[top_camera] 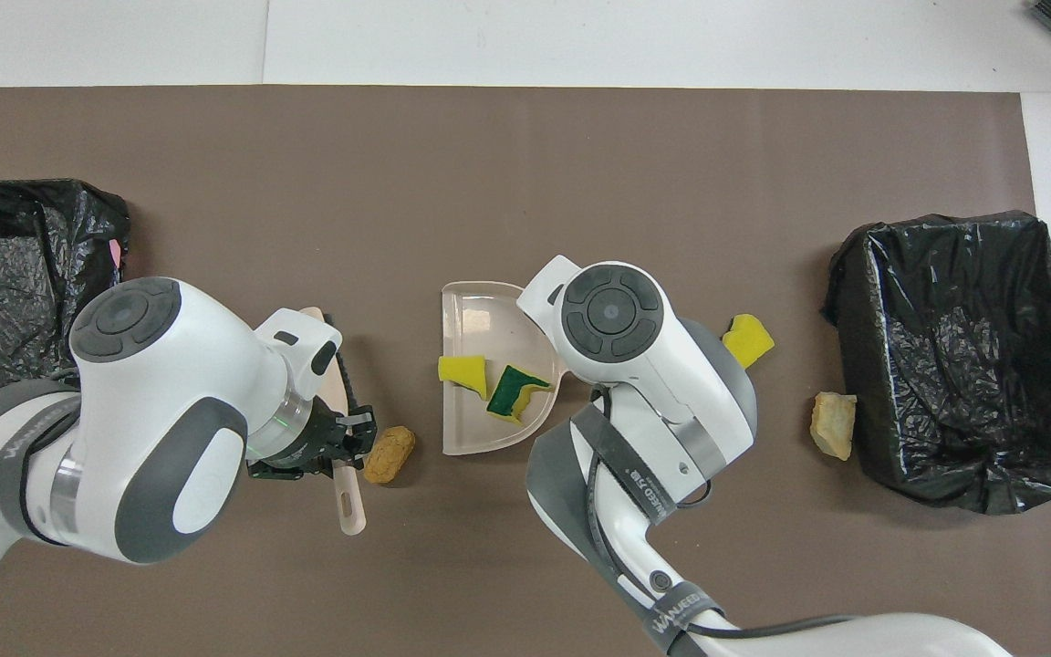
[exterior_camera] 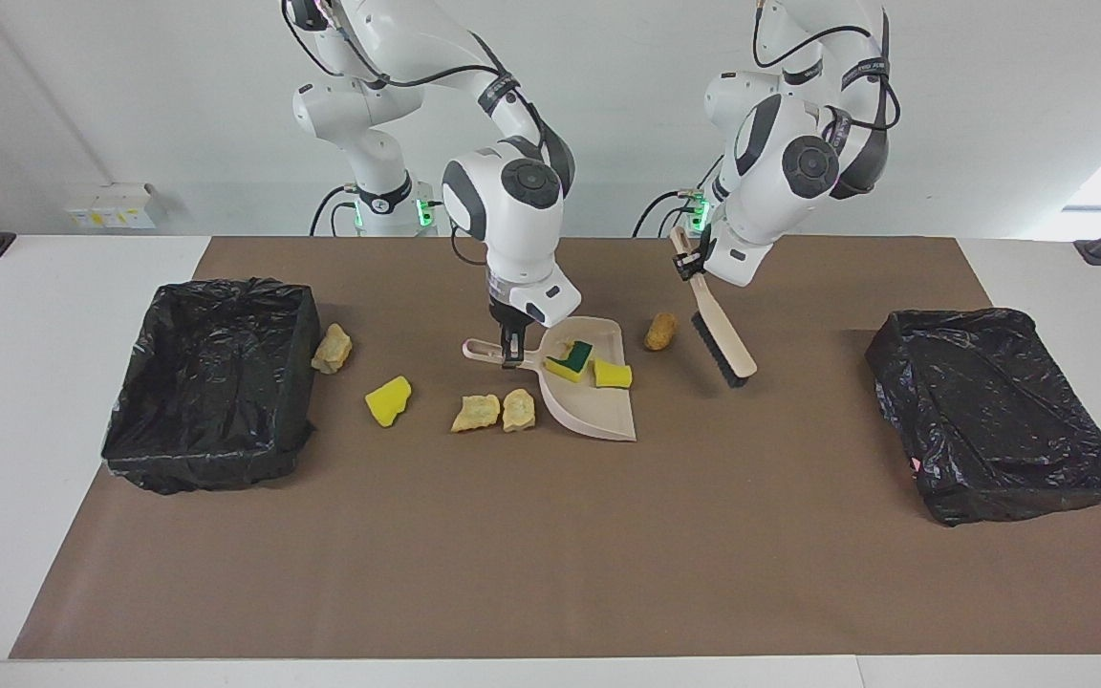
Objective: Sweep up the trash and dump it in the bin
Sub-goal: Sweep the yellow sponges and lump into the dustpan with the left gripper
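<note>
My right gripper [exterior_camera: 512, 355] is shut on the handle of the beige dustpan [exterior_camera: 598, 411], which rests on the brown mat. In the pan lie a yellow-and-green piece of trash [exterior_camera: 572, 359] and a yellow one [exterior_camera: 613, 375]. My left gripper [exterior_camera: 687, 268] is shut on the handle of a brush [exterior_camera: 724, 342] and holds it tilted in the air over the mat, beside a tan-orange chunk [exterior_camera: 660, 331]. Two tan chunks [exterior_camera: 476, 413] lie beside the pan, with a yellow chunk [exterior_camera: 388, 401] farther toward the right arm's end. In the overhead view the right wrist hides that gripper above the dustpan [top_camera: 475, 315].
A black-lined bin [exterior_camera: 211, 382] stands at the right arm's end of the mat, with a tan chunk [exterior_camera: 332, 348] against its wall. A second lined bin [exterior_camera: 995, 411] stands at the left arm's end. The mat's edge [exterior_camera: 550, 650] lies farthest from the robots.
</note>
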### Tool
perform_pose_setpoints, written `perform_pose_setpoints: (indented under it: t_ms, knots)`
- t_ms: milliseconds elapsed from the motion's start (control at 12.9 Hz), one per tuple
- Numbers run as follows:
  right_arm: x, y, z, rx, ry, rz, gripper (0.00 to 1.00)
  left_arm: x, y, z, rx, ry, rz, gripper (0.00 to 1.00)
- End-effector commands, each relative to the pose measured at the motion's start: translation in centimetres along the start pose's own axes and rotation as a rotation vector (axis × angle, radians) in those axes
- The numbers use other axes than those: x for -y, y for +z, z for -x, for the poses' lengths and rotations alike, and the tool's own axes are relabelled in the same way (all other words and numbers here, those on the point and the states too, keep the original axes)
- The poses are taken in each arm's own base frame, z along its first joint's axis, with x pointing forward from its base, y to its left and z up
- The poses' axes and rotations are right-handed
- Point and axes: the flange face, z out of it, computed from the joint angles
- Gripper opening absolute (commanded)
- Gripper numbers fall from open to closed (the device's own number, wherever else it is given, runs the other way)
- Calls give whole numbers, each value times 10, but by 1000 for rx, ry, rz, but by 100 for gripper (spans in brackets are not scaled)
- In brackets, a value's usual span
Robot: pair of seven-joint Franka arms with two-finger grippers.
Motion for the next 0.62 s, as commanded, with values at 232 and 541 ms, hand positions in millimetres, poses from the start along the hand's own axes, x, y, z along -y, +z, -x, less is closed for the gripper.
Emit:
perform_pose_setpoints:
  t_ms: [232, 541]
  knots:
    - [36, 6, -1, -24, -52, 22, 0, 14, 66, 50, -87, -51, 19, 0]
    - [36, 10, -4, -33, -41, 22, 0, -41, 115, 74, -134, 100, 0, 0]
